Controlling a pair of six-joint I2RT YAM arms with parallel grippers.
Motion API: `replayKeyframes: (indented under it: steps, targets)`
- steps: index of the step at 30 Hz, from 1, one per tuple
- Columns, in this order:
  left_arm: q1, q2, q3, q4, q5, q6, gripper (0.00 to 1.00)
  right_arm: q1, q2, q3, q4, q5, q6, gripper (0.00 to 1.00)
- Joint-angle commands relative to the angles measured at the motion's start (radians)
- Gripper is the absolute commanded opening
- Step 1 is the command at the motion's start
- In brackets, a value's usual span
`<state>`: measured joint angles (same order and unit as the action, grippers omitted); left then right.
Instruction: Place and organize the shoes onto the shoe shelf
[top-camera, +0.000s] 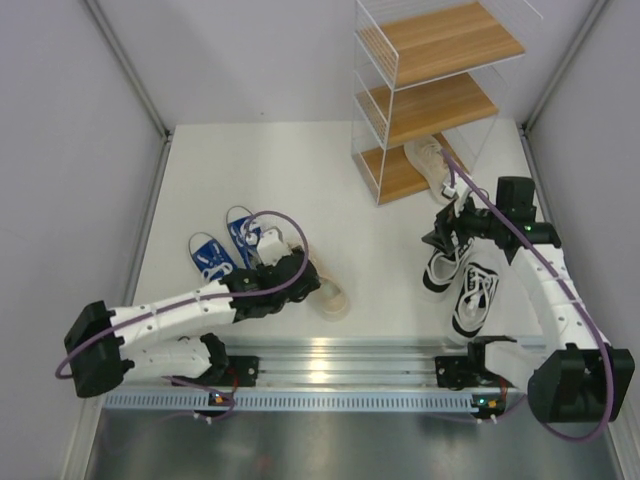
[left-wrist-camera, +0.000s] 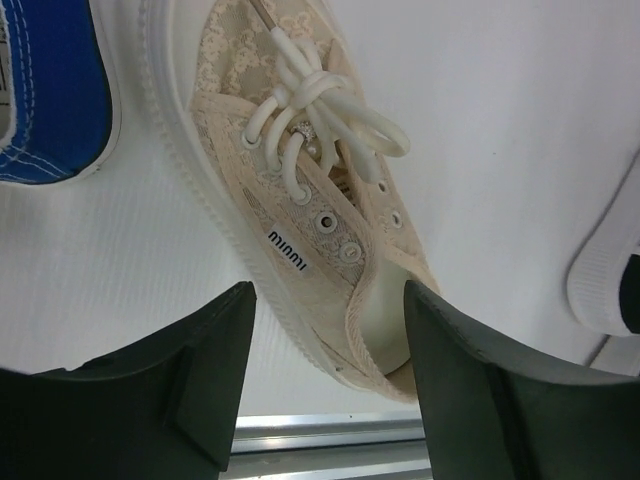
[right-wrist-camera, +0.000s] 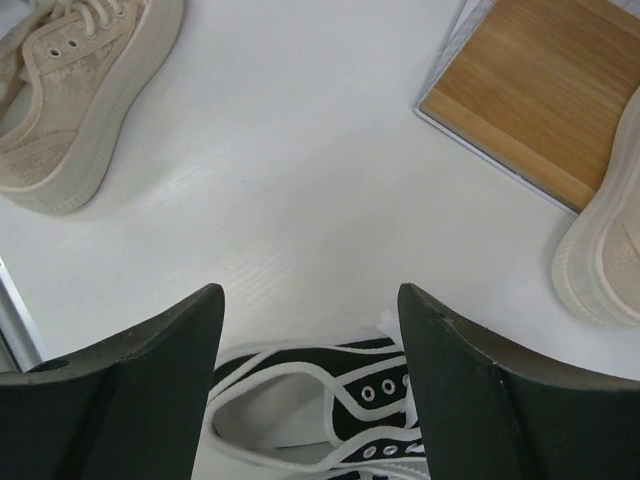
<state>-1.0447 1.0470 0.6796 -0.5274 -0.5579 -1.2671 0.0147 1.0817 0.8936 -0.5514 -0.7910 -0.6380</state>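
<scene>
jaws on both arms are spread wide, and nothing is held in either. the left gripper (left-wrist-camera: 328, 300) is poised over the heel end of a beige lace sneaker (left-wrist-camera: 300, 190), whose collar lies between the two fingers. one finger is seen close against the heel and the other just apart from the sole, so no clamp is judged to be made yet. this straddling pose is probably chosen because the heel rim offers a thin, firm edge to pinch. the right gripper (right-wrist-camera: 310, 295) is held above the mouth of a black sneaker (right-wrist-camera: 320, 410) — the other black sneaker (top-camera: 476, 295) is set just beside it on the white surface (top-camera: 300, 170).

the second beige sneaker (top-camera: 430, 158) is found at the front of the lowest tier of the shoe shelf (top-camera: 440, 105); whether it rests wholly on the wood cannot be told. the two upper tiers are bare. the blue sneakers (top-camera: 212, 257) are seen side by side near the left arm.

at most one shoe of six is judged placed — the beige one under the left arm is the likely next lift, so that the pair is kept together.
</scene>
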Motion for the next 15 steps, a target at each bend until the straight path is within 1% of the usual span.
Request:
replayKeyframes:
  steps: [1,2,4,7,8,9,10,11,12,13,14,15]
  targets:
    - [0.002,0.108,0.075,-0.045,0.032,-0.041,0.67,-0.005,-0.034,-0.004,-0.012,-0.057,-0.026,0.71]
    - [0.006,0.137,0.083,-0.045,0.041,-0.044,0.70,-0.005,-0.035,-0.007,-0.012,-0.068,-0.026,0.71]
    - [0.011,0.214,0.101,-0.045,0.049,-0.046,0.70,-0.007,-0.040,-0.012,-0.013,-0.088,-0.028,0.71]
    - [0.028,0.298,0.118,-0.043,0.069,-0.043,0.66,-0.005,-0.043,-0.010,-0.024,-0.100,-0.037,0.71]
    - [0.040,0.314,0.127,-0.043,0.072,-0.034,0.60,-0.004,-0.043,-0.010,-0.030,-0.112,-0.043,0.71]
    - [0.044,0.339,0.133,-0.042,0.073,-0.025,0.37,-0.005,-0.045,-0.007,-0.060,-0.126,-0.058,0.71]
    - [0.049,0.347,0.139,-0.042,0.079,-0.015,0.18,-0.005,-0.045,-0.004,-0.091,-0.149,-0.118,0.71]
    - [0.057,0.352,0.155,-0.042,0.082,0.012,0.08,-0.004,-0.043,-0.001,-0.143,-0.242,-0.194,0.71]
    - [0.058,0.355,0.169,-0.042,0.084,0.030,0.05,-0.005,-0.042,0.005,-0.242,-0.298,-0.309,0.71]
    - [0.058,0.354,0.181,-0.039,0.095,0.050,0.03,-0.001,-0.036,0.016,-0.428,-0.339,-0.574,0.73]
    - [0.058,0.349,0.192,-0.036,0.104,0.090,0.01,0.014,-0.031,0.018,-0.514,-0.384,-0.689,0.73]
    - [0.058,0.331,0.211,-0.030,0.114,0.109,0.00,0.030,-0.029,0.019,-0.560,-0.389,-0.768,0.74]
